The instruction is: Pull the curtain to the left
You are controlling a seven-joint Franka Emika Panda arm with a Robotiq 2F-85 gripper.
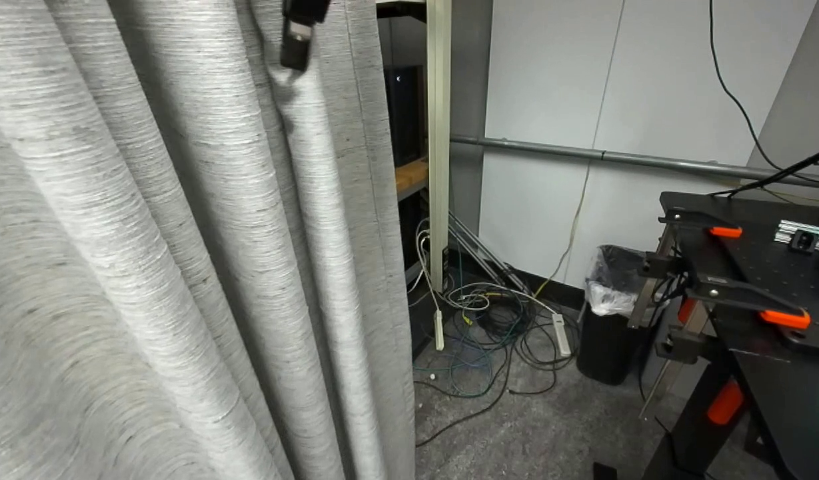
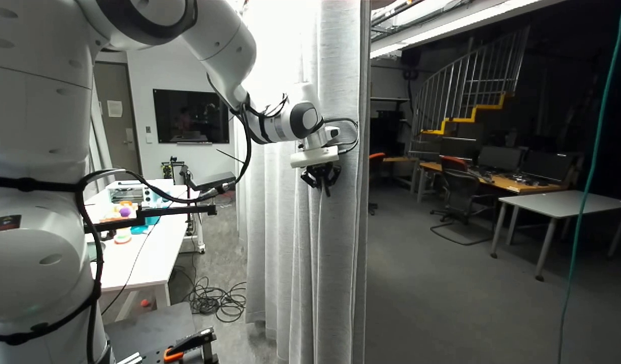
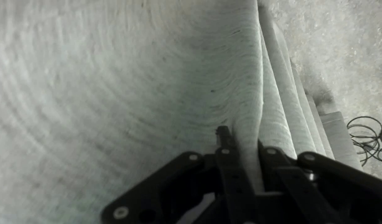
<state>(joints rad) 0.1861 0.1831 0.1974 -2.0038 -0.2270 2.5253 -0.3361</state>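
A fold of curtain between the jaws of the gripper — pinched or loose, unclear

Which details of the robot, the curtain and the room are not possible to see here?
Curtain top: cut off by the upper edge in both exterior views.
Gripper hold: in the wrist view a fold hides the tip of one finger; firm or loose, unclear.
Robot arm base: cut off by the lower edge in an exterior view.
Paper on the door: any writing too small in an exterior view.
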